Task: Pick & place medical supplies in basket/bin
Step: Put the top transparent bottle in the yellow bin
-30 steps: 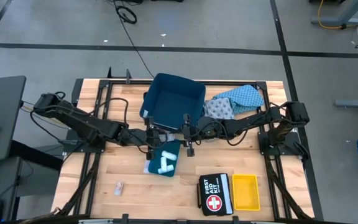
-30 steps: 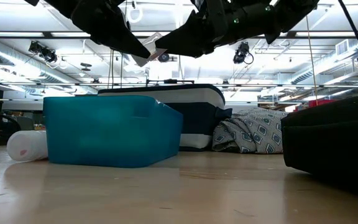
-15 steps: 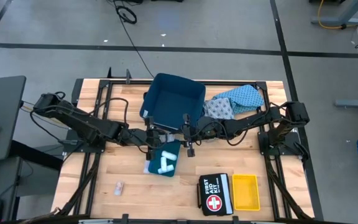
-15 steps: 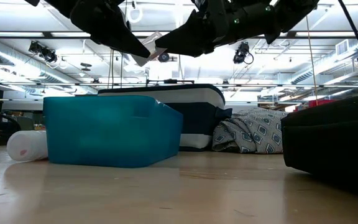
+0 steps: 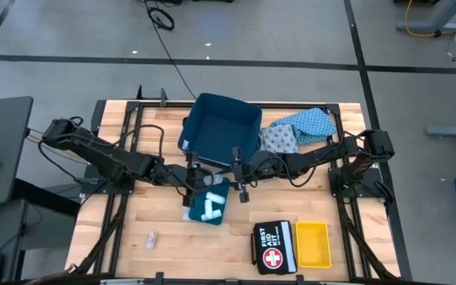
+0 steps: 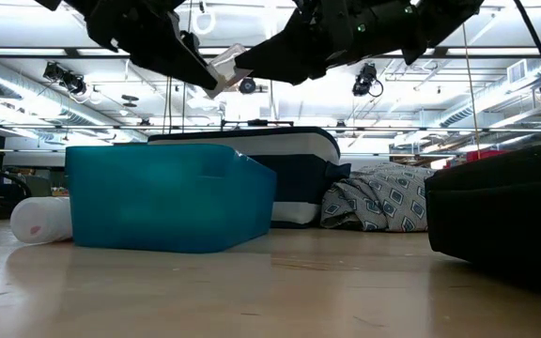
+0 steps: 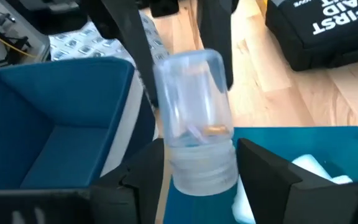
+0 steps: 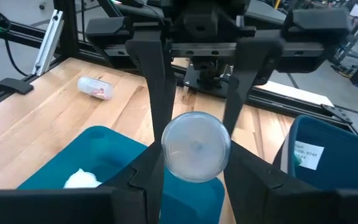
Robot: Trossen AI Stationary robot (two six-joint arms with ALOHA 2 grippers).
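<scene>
**Surroundings.** On the wooden worktop (image 5: 172, 241) a dark blue bin (image 5: 220, 127) stands at the far side. Two patterned cloth garments (image 5: 299, 127) lie heaped against its right wall. A teal tray (image 5: 222, 214) sits in the middle and holds white rolls (image 5: 210, 206). A black first aid kit (image 5: 273, 247) and a yellow tray (image 5: 313, 244) lie side by side at the near edge. A second small vial (image 5: 152, 237) lies alone on the bare wood, well to the left of the kit. Both arms reach inward and meet over the gap between the blue bin and the teal tray, covering the teal tray's far rim from above.

**Differences between views.** The high view gives the layout but shows the carried object only as a pale speck. The low view shows it raised clear above the teal tray, between the two dark arms. The left wrist view shows it to be a clear plastic vial (image 7: 194, 118) with a ribbed cap and something small inside. The right wrist view shows its round end face.

**Object and tools.** The right tool (image 8: 194, 165) is clamped on the vial's uncapped end. The capped end sits within the left tool (image 7: 201, 165), but whether that tool grips it cannot be told. The vial hangs over the teal tray's far edge, just beside the blue bin.
</scene>
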